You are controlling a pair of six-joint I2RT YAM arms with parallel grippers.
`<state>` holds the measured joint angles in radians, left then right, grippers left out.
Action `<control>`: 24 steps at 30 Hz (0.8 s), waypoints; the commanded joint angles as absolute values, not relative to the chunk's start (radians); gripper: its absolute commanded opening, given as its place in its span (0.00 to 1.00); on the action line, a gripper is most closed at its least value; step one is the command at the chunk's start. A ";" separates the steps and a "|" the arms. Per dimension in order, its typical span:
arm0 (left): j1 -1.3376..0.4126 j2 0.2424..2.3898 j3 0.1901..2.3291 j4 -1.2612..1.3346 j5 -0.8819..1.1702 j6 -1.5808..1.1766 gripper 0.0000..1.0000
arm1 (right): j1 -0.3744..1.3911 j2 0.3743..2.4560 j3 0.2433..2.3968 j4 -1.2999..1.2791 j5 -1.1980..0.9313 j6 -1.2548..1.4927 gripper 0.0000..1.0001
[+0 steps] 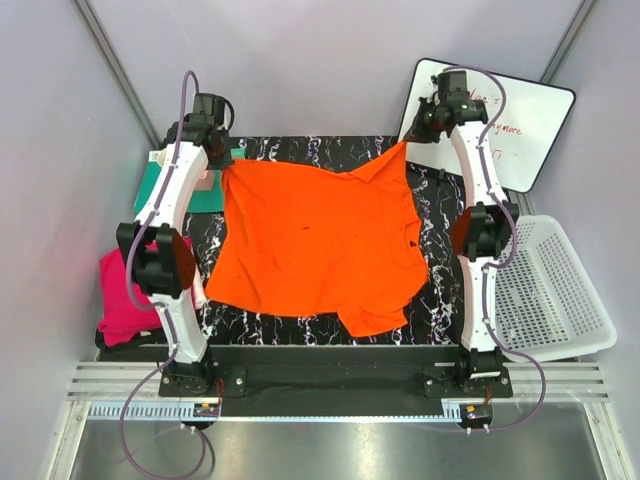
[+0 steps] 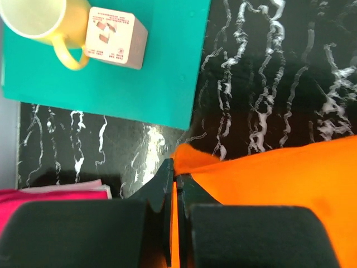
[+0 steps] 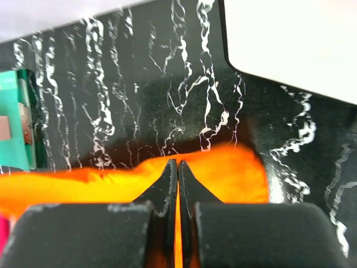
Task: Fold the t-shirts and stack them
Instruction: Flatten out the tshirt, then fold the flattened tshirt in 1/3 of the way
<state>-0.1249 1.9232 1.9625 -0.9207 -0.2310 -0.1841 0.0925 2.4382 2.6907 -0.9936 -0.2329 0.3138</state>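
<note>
The orange t-shirt (image 1: pixel 315 240) is stretched out over the black marbled table (image 1: pixel 440 290), its far edge lifted. My left gripper (image 1: pixel 225 168) is shut on the shirt's far left corner; the left wrist view shows orange cloth (image 2: pixel 279 178) pinched between the closed jaws of that gripper (image 2: pixel 177 177). My right gripper (image 1: pixel 412 140) is shut on the far right corner, where the orange cloth (image 3: pixel 234 178) sits between the jaws of the gripper (image 3: pixel 177 165). The magenta-pink t-shirt (image 1: pixel 125 300) lies folded at the table's left edge, partly behind the left arm.
A teal-green mat (image 2: pixel 156 72) at the back left carries a yellow mug (image 2: pixel 42 22) and a small box (image 2: pixel 114 36). A whiteboard (image 1: pixel 520 120) leans at the back right. A white perforated basket (image 1: pixel 555 290) stands right of the right arm.
</note>
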 commanded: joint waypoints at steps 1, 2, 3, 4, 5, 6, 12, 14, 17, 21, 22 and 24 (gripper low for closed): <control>-0.101 2.002 2.104 -0.854 -0.183 -0.173 0.00 | 0.097 2.468 2.793 -0.950 -0.285 0.342 0.00; -0.101 2.038 2.140 -0.864 -0.180 -0.169 0.00 | 0.097 2.471 2.789 -0.946 -0.296 0.344 0.00; -0.101 2.052 2.158 -0.874 -0.170 -0.164 0.00 | 0.095 2.468 2.780 -0.940 -0.307 0.348 0.00; -0.101 2.059 2.166 -0.877 -0.166 -0.164 0.00 | 0.097 2.451 2.772 -0.936 -0.317 0.347 0.00; -0.101 2.057 2.152 -0.876 -0.161 -0.166 0.00 | 0.097 2.441 2.760 -0.931 -0.339 0.344 0.00; -0.101 2.056 2.145 -0.876 -0.160 -0.166 0.00 | 0.098 2.425 2.728 -0.924 -0.347 0.342 0.00; -0.081 1.996 1.985 -0.873 -0.178 -0.178 0.00 | 0.100 2.251 2.501 -0.920 -0.371 0.347 0.00; -0.066 1.987 1.934 -0.891 -0.192 -0.189 0.00 | 0.101 2.214 2.404 -0.920 -0.386 0.362 0.00; -0.045 2.011 1.928 -0.955 -0.219 -0.207 0.00 | 0.104 2.143 2.288 -0.922 -0.405 0.380 0.00; -0.017 2.036 1.944 -1.011 -0.261 -0.222 0.00 | 0.109 2.054 2.182 -0.952 -0.407 0.384 0.00; -0.012 2.039 1.953 -1.022 -0.264 -0.224 0.00 | 0.107 2.040 2.163 -0.963 -0.402 0.380 0.00; -0.005 2.046 1.953 -1.038 -0.276 -0.232 0.00 | 0.109 1.999 2.093 -0.983 -0.403 0.379 0.00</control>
<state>-0.0242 2.0415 1.9209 -0.9924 -0.2195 -0.2077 0.1005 2.1166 2.1784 -0.9520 -0.3847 0.3706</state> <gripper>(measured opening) 0.012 0.011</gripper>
